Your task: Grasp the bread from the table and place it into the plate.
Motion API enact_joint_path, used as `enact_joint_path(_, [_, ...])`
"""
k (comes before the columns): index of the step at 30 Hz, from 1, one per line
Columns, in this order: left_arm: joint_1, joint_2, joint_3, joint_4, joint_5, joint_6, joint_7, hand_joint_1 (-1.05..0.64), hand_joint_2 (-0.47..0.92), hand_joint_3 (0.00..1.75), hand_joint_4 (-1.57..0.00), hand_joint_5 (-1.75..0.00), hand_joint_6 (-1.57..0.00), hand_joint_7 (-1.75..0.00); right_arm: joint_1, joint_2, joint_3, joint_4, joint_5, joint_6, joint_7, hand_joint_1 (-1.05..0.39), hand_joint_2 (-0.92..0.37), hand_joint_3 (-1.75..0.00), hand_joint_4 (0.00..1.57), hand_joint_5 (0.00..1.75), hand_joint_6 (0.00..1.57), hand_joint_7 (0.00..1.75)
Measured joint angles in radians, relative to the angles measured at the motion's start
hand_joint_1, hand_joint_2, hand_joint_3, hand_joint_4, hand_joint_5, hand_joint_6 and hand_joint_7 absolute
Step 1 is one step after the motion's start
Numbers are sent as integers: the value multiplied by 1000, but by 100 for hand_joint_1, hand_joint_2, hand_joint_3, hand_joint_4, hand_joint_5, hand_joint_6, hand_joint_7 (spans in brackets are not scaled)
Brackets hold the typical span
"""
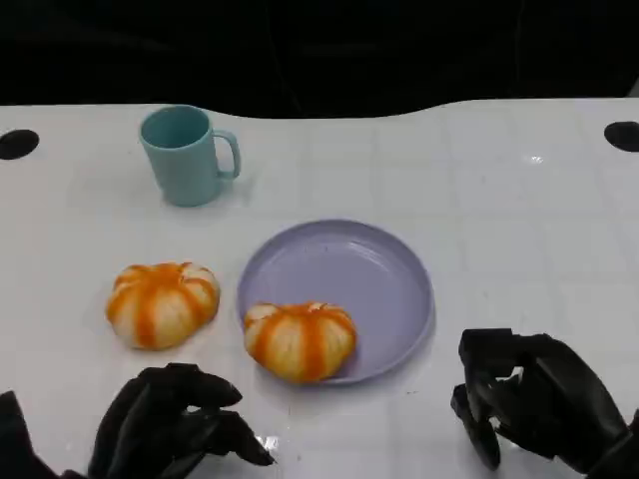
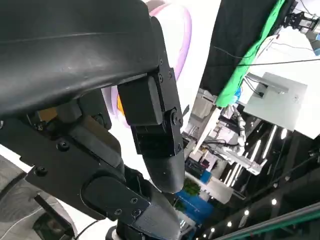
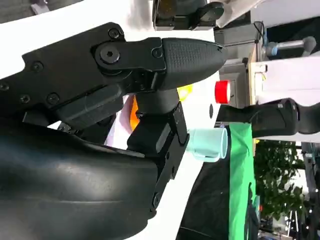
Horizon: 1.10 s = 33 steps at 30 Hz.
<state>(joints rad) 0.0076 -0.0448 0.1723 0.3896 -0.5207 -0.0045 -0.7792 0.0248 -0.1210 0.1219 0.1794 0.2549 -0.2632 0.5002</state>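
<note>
Two orange-and-white striped bread rolls show in the head view. One bread (image 1: 162, 303) lies on the white table left of the lavender plate (image 1: 384, 264). The other bread (image 1: 300, 340) sits on the plate's near left rim, partly over the edge. My left hand (image 1: 175, 421) hovers at the near left, fingers curled, holding nothing, just in front of the left bread. My right hand (image 1: 534, 404) sits at the near right of the plate, fingers curled in and holding nothing. The plate's rim (image 2: 181, 45) and a sliver of orange bread (image 3: 134, 111) peek past my fingers in the wrist views.
A teal mug (image 1: 186, 155) stands at the back left, handle toward the right; the mug (image 3: 210, 145) also appears in the right wrist view. Dark round holes (image 1: 18, 144) mark the table's far corners. Bare white table lies right of the plate.
</note>
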Motion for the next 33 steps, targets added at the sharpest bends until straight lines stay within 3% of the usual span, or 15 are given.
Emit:
enact_joint_path(13, [-29, 10, 12, 36, -18, -2, -12, -91, 65, 1, -157, -42, -157, -16, -32, 46, -46, 69, 20, -6, 51, -102, -92, -37, 133, 175, 118, 175])
enact_joint_path(33, [-28, 12, 12, 38, -16, -2, -16, -92, 65, 0, -157, -41, -157, -14, -58, 64, -74, 127, 59, -22, 162, -103, -92, -25, 129, 175, 113, 173])
